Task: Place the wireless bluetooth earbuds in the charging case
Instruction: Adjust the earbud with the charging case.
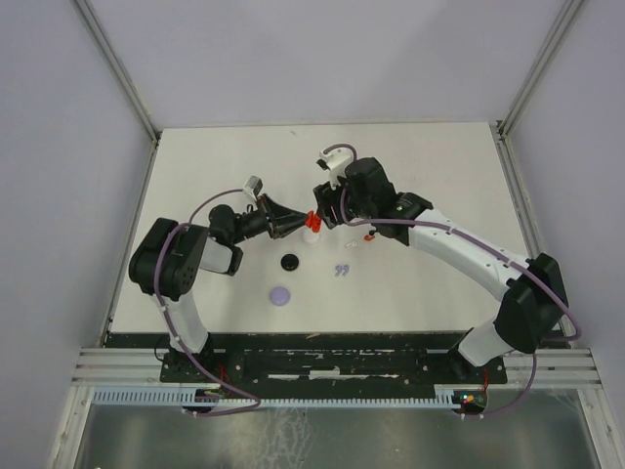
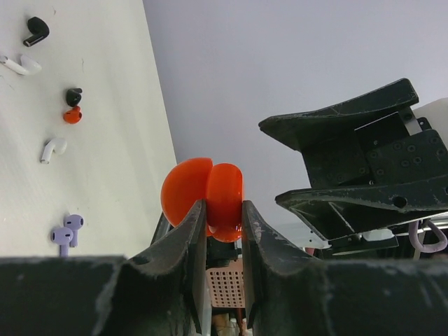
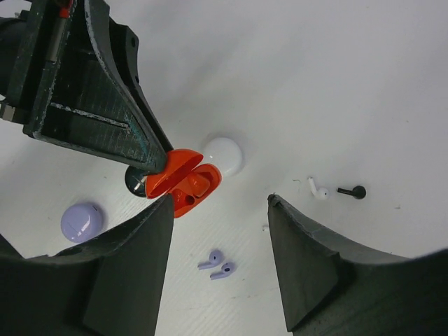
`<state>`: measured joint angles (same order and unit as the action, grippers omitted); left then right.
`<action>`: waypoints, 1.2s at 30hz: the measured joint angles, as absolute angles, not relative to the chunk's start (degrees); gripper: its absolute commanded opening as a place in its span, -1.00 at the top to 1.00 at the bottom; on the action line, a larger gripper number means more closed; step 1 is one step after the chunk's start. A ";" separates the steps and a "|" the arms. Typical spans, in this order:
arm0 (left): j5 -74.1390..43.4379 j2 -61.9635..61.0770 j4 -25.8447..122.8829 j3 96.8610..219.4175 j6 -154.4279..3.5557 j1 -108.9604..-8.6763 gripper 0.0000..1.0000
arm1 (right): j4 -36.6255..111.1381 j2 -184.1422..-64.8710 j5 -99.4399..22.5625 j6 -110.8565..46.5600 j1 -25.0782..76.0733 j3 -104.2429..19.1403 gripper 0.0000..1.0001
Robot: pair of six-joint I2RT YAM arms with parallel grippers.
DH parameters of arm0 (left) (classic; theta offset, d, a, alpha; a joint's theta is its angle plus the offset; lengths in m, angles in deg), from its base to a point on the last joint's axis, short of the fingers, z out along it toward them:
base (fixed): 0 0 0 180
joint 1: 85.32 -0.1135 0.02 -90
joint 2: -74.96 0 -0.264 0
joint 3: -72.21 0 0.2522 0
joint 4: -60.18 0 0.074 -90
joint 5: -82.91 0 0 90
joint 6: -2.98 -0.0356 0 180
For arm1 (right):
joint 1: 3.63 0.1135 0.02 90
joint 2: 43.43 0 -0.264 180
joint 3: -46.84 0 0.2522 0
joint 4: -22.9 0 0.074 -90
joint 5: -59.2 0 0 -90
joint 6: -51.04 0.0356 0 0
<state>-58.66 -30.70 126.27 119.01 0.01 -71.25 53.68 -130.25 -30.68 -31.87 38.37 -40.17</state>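
My left gripper [image 2: 222, 207] is shut on an open red charging case [image 2: 204, 187] and holds it above the table; it also shows in the top view [image 1: 299, 224]. In the right wrist view the red case [image 3: 187, 183] has a red earbud [image 3: 199, 183] in one slot. My right gripper [image 3: 218, 210] is open and empty, just above and beside the case [image 1: 312, 221]. On the table lie a lavender earbud pair [image 3: 217, 264], a white earbud [image 3: 318, 189] and a black earbud [image 3: 352, 191]. A loose red earbud [image 2: 72, 115] lies beside a black earbud [image 2: 73, 94].
A white round case [image 3: 224, 155] sits below the red case. A black disc [image 1: 290, 262] and a lavender disc [image 1: 282, 294] lie on the white table nearer the arm bases. More white earbuds [image 2: 52, 148] lie to the right. Grey walls surround the table.
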 measured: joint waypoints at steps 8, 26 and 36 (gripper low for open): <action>-59.78 -31.86 127.76 119.16 1.87 -70.40 0.94 | 56.45 -133.03 -30.81 -33.86 39.35 -41.22 -0.14; -60.15 -34.60 130.60 120.82 3.68 -69.20 0.94 | 58.35 -134.69 -31.31 -35.61 39.90 -42.18 0.02; -60.15 -34.62 130.60 120.84 4.49 -69.11 0.94 | 58.59 -135.37 -31.90 -35.87 40.14 -42.62 0.18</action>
